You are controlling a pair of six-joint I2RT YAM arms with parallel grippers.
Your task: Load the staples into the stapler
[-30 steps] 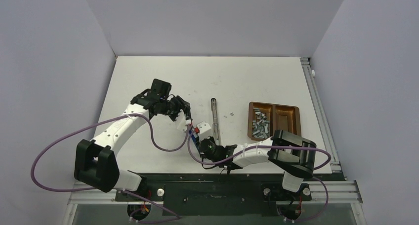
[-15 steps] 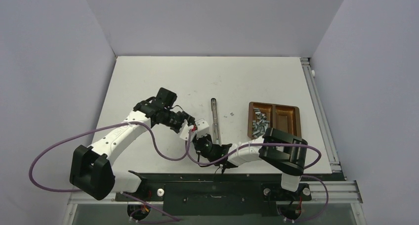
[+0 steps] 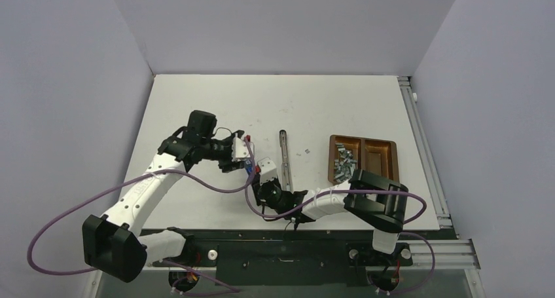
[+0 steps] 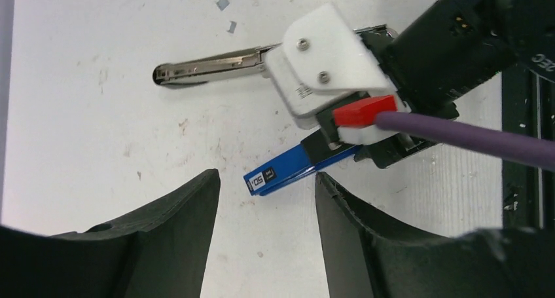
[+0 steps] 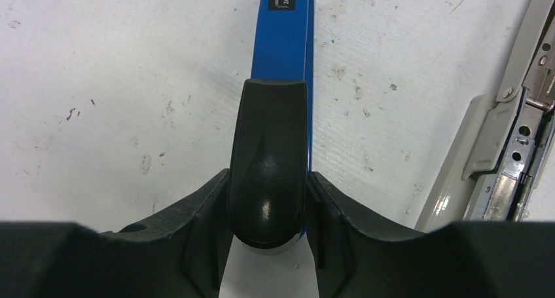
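**Staples in the tray, stapler splayed open**

Your staples (image 3: 343, 164) are piled in the left compartment of the wooden tray (image 3: 381, 155), right of the blue stapler (image 5: 288, 42). Another, silver-grey stapler lies stretched out on the table (image 3: 196, 108). The right gripper (image 5: 268, 177) hugs the blue stapler's black cap (image 5: 265, 134); can't tell if it's actually squeezing. The left gripper (image 4: 266, 183) hangs spread and empty just beside it.

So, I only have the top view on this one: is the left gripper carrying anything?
Observer: No. Its wrist camera shows the left gripper open with nothing between its fingers, and the tip of the blue stapler just ahead of them.
Operator: And the right one?
Observer: In its wrist view the right gripper straddles the stapler's black cap, one finger on each side. I cannot tell whether it is squeezing.
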